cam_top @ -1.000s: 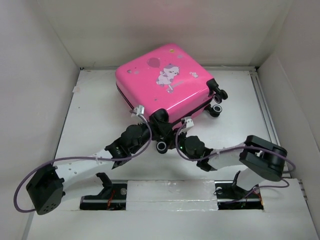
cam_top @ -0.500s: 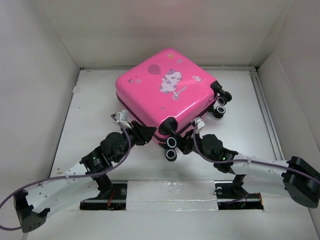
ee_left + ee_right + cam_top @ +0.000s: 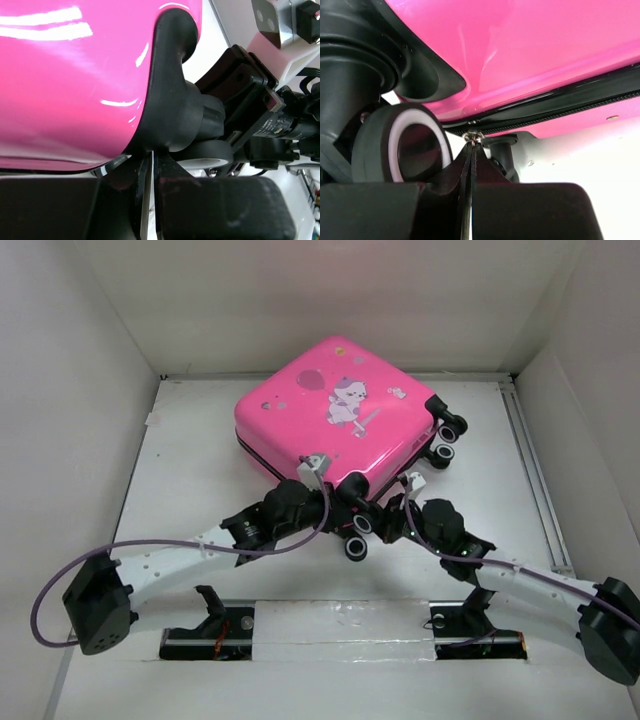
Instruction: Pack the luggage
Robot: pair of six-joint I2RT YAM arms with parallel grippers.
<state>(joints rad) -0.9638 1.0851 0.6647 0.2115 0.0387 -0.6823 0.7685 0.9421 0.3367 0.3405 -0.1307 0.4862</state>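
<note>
Right, here is my read off the feeds.

Luggage [image 3: 330,420]: zipped closed, printed face up on the table [image 3: 190,470]. Its wheeled near corner sits directly ahead of both grippers and between them.

Left gripper [image 3: 150,159]: jaws pressed to a hairline slit, and I see nothing held between them. The tips are tucked right under the black wheel housing [image 3: 175,100], with the pink shell above and to the left.

Right gripper [image 3: 471,148]: also squeezed down to a sliver. The tips touch a small metal tab [image 3: 471,135] on the zipper [image 3: 560,107] just ahead. I cannot tell whether that tab is actually pinched.

Wheel [image 3: 402,145]: black with a white hub, close on the left of the right fingertips.

Arms: both reach in low from my side, and the two heads nearly meet at that corner.
</note>
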